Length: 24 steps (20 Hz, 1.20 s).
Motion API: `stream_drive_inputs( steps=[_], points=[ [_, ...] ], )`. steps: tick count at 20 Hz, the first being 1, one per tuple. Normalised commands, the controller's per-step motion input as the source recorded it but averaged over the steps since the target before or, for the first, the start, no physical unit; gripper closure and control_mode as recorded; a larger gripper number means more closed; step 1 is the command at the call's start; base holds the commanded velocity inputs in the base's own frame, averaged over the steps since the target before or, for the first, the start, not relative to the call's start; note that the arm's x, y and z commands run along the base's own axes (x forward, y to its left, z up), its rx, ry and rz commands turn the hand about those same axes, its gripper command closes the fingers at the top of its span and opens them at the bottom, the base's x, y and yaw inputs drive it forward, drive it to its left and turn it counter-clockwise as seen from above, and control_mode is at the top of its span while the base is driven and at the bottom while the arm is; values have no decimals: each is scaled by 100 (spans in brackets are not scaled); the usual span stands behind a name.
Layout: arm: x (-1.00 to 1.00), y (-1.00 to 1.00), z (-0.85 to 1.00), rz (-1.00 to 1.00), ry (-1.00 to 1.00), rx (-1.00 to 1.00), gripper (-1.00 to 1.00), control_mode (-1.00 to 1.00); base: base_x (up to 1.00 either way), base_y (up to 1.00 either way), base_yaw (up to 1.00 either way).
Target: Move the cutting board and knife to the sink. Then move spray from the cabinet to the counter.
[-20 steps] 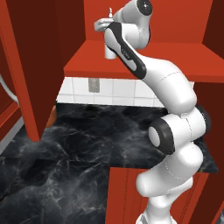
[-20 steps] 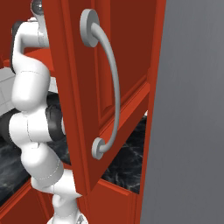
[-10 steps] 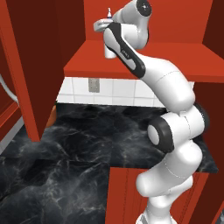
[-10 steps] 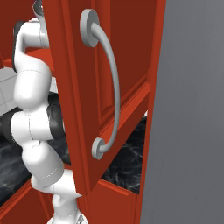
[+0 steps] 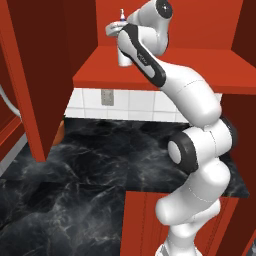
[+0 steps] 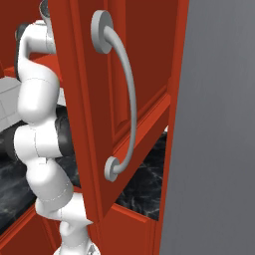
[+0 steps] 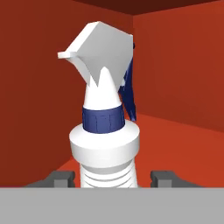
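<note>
The spray (image 7: 107,131), a white bottle with a dark blue collar and white nozzle, stands upright on the red shelf of the cabinet (image 5: 165,70). My gripper (image 7: 113,177) straddles its ribbed lower neck, one dark fingertip (image 7: 61,177) on each side, with a gap left on both sides, so the jaws stand open around it. In the left base view the hand (image 5: 120,30) sits at the spray (image 5: 122,56) near the shelf's left end. The black marble counter (image 5: 100,165) lies below. The cutting board, knife and sink are out of view.
The cabinet's open red door (image 6: 144,60) with its grey curved handle (image 6: 127,99) stands close at the arm's right. Another open red door hangs above the counter on the left. White wall tiles (image 5: 140,102) back the counter.
</note>
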Motion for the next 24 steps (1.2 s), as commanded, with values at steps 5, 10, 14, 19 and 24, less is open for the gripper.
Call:
stream_drive_inputs(
  steps=[5, 10, 14, 19, 24],
  points=[
    [-11, 0, 9, 8, -11, 0, 100, -100, 0, 0, 0],
    [-52, -2, 5, 3, -14, 0, 100, -100, 0, 0, 0],
    [-59, 0, 6, 0, -3, 0, 100, -100, 0, 0, 0],
    [-61, 0, 10, 0, 0, 2, 100, -100, 0, 0, 0],
    [-63, -2, 5, 0, 0, 0, 100, -100, 0, 0, 0]
  ],
)
